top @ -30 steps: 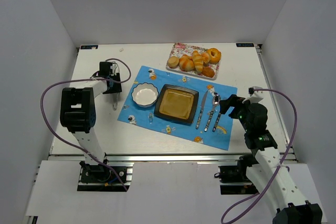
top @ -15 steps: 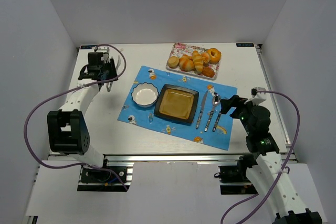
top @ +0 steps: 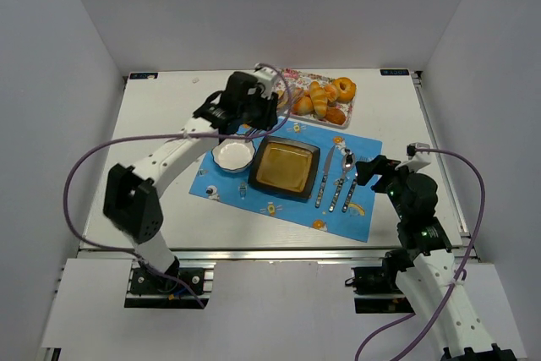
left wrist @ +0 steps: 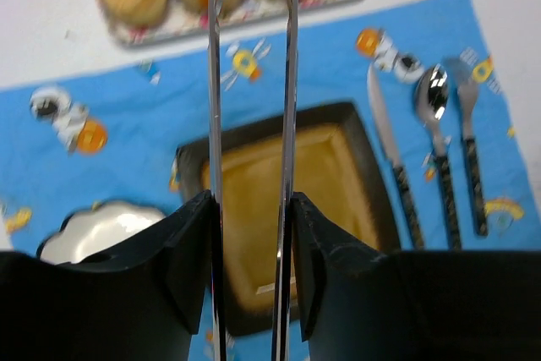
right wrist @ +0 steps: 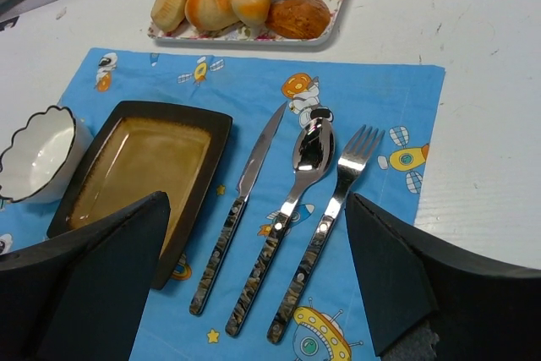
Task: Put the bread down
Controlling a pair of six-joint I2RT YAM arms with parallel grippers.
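Found the bread (top: pixel 319 100) lying on the floral tray (top: pixel 288 80) at the far side of the table (top: pixel 397 116), packed among other rolls and touching its neighbours. Logged the left gripper (top: pixel 275 110) hovering over the near left part of that tray, just past the far edge of the blue placemat (top: pixel 359 209). Saw it gripping metal tongs, their two thin arms (left wrist: pixel 215 82) parallel with a narrow gap, tips above the rolls. Could not tell from the wrist view which roll sat beneath the tips. Recorded the right gripper (top: pixel 372 166) over the right side of the placemat, close to the cutlery, spread wide and holding nothing. Noted on the placemat, left to right: white scalloped bowl (top: pixel 232 153), dark square plate (top: pixel 285 166), knife (right wrist: pixel 245 183), spoon (right wrist: pixel 292 192), fork (right wrist: pixel 330 209).
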